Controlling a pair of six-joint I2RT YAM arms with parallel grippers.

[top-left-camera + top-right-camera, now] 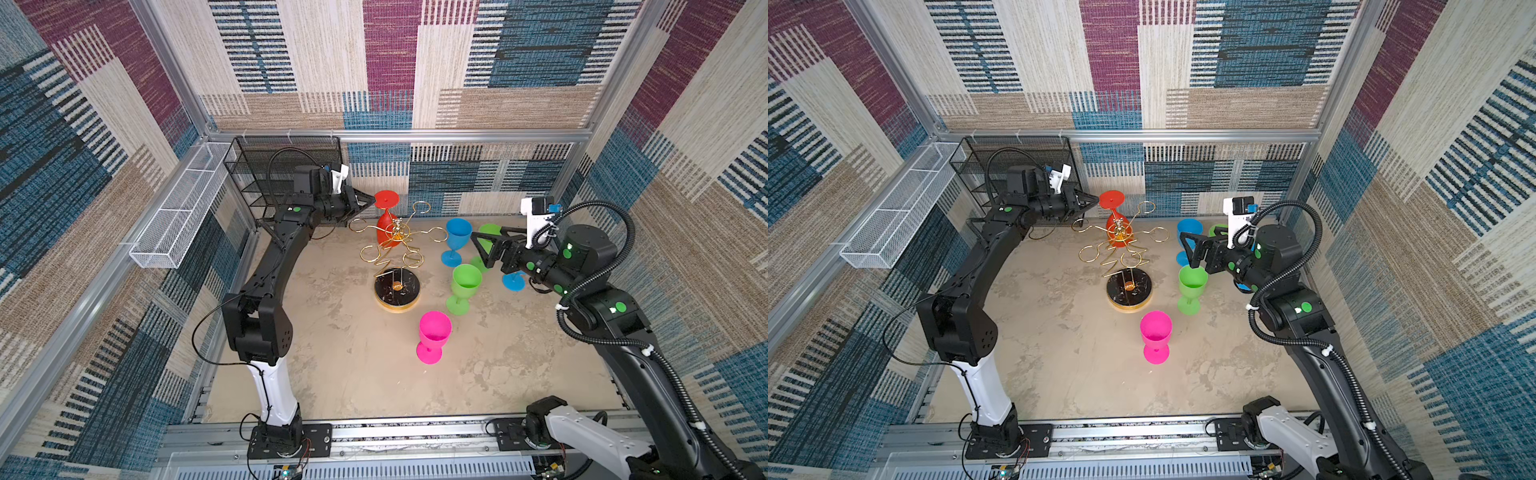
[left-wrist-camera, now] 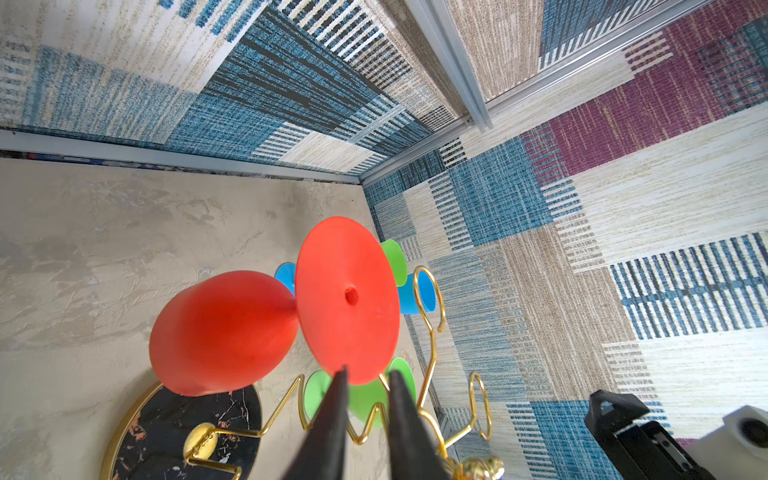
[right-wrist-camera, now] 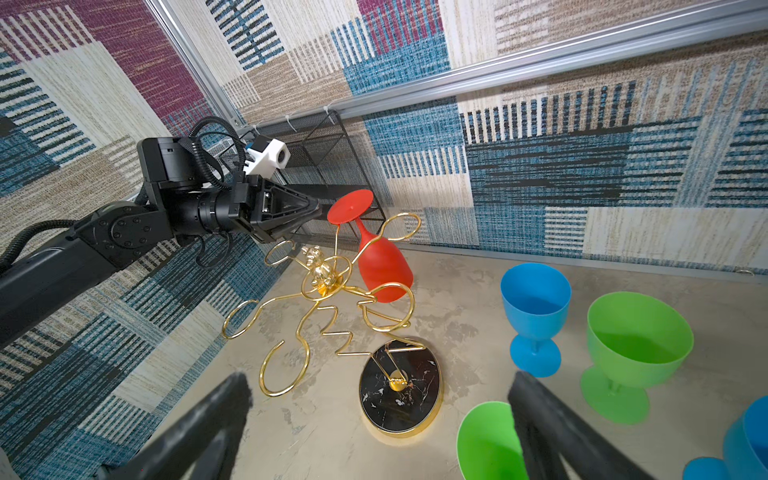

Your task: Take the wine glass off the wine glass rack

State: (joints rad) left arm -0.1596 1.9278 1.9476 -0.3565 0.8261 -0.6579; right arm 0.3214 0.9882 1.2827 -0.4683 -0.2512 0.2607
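Near the far left corner of the tabletop [image 1: 353, 374], beside the black mesh shelf [image 1: 291, 154], the left end effector [image 2: 365, 374] reaches level toward the red wine glass [image 3: 384, 270]. Its jaws stand a little apart, the tips right at the rim of the glass's upturned foot and clamped on nothing that I can see.

The glass hangs bowl-down and tilted from a ring arm on the far side of the wine glass rack [image 1: 386, 286], which stands mid-tabletop.

The foot is a thin, slick disc. If the jaws shut on its very edge, it could squirt out or twist, and the glass would swing on the wire. A straight pull toward the arm would likely catch the stem in the ring and tip the light, tall rack toward the left. The glass probably needs lifting and sliding out through the ring's gap.

To the right stand a pink glass [image 1: 434, 328], a green glass [image 1: 466, 282] and a blue glass [image 1: 458, 235]; a toppling rack could hit them.

Farthest right, the right end effector [image 1: 480, 250] hovers with its jaws wide apart, holding nothing.
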